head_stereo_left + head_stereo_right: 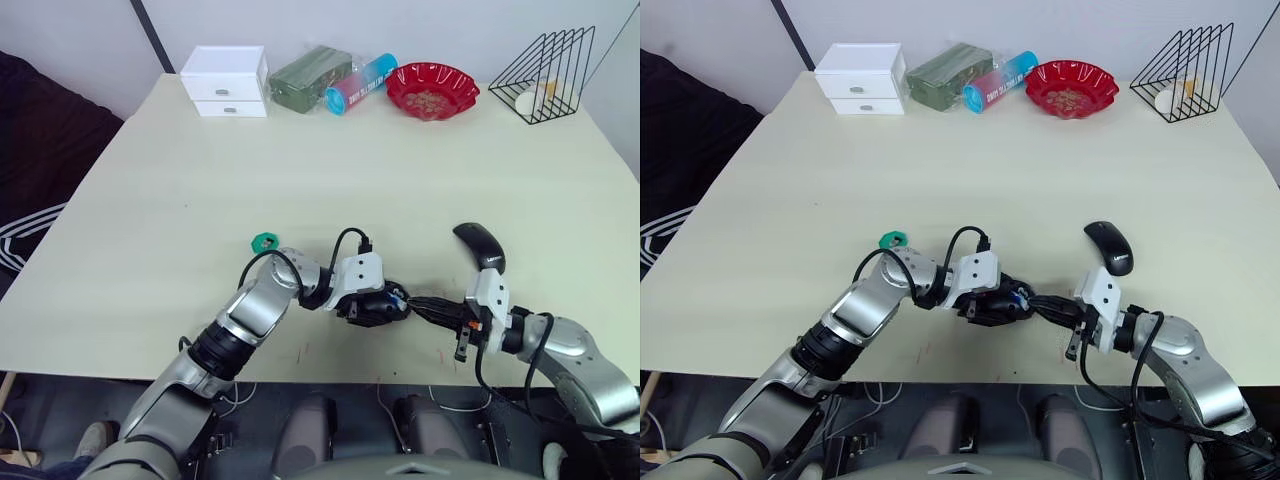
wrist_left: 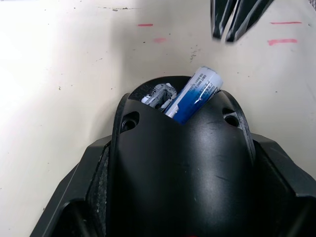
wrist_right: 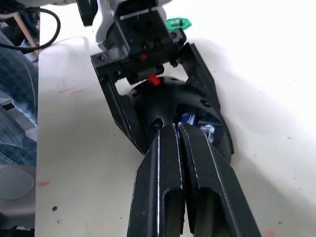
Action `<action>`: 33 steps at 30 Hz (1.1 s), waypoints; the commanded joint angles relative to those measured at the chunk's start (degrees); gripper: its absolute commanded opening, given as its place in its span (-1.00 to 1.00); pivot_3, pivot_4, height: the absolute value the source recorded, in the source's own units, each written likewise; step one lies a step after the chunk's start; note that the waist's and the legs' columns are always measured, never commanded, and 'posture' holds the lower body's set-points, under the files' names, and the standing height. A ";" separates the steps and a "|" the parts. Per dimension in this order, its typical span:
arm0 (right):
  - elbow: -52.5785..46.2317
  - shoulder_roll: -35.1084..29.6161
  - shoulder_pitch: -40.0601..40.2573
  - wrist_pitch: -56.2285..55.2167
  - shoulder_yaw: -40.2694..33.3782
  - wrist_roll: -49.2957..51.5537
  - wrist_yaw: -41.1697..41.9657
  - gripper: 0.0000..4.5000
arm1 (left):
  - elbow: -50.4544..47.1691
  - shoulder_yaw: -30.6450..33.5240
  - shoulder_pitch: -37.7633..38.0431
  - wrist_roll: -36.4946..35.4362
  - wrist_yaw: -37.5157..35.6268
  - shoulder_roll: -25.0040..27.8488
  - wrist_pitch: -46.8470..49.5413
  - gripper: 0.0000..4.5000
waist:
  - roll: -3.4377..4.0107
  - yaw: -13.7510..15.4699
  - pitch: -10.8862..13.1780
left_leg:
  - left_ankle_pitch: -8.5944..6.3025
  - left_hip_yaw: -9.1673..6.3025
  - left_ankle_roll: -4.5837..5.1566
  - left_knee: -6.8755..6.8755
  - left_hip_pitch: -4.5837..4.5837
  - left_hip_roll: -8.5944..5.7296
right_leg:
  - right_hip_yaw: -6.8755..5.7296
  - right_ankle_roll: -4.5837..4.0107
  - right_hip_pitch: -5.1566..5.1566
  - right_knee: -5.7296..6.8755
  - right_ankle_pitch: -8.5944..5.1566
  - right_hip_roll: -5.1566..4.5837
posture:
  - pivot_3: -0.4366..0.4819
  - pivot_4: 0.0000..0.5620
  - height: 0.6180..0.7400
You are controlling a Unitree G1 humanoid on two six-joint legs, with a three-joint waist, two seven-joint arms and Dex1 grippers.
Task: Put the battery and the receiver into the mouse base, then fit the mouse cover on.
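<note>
Near the table's front edge, a green piece lies leftmost; the mouse base, battery inside, is clamped by the left gripper; the right gripper, fingers pressed together, is poised just beside it; the mouse cover lies rightmost, unobstructed

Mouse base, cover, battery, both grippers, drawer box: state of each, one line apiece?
mouse base: clamped between the left gripper's fingers, uncovered
battery: in the base, tilted, one end sticking out
mouse cover: off, lying on the table apart from the base
left gripper: shut on the mouse base
right gripper: shut, empty, tips at the base
white drawer box: both drawers closed
</note>
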 commanded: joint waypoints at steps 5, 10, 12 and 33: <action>3.63 2.93 -2.27 -3.83 0.23 -2.33 1.17 -0.96 | 1.20 -1.75 1.05 0.85 -0.27 0.31 1.23 0.31 | 0.01 0.02 0.00 | 0.00 0.03 0.00 0.00 0.01 0.00 | 0.02 0.00 0.00 0.01 0.00 0.00 | -0.05 -0.47 1.00; 5.61 3.99 -2.30 -4.77 1.42 -3.39 2.14 -0.96 | 1.11 -1.80 1.25 0.93 -0.39 0.56 1.23 0.31 | 0.02 -0.04 -0.01 | 0.00 0.02 0.00 0.00 0.01 0.00 | 0.01 0.00 0.00 0.02 0.00 0.00 | -0.05 -0.47 1.00; 6.01 4.36 -2.26 -5.13 1.86 -3.93 2.36 -0.96 | 1.11 -1.82 1.24 0.94 -0.40 0.60 1.23 0.31 | 0.02 -0.04 -0.01 | 0.00 0.03 0.00 0.00 0.04 0.00 | 0.02 0.00 0.00 0.04 0.00 0.00 | -0.05 -0.47 1.00; 13.48 1.19 -5.87 7.44 7.80 -9.88 2.01 -0.96 | 1.04 -1.92 1.45 0.90 -0.39 0.73 1.40 0.31 | -0.04 -0.34 -0.62 | 0.00 0.04 0.00 -0.03 0.39 0.03 | 0.05 -0.11 0.29 0.05 -0.05 0.04 | -0.05 -0.47 1.00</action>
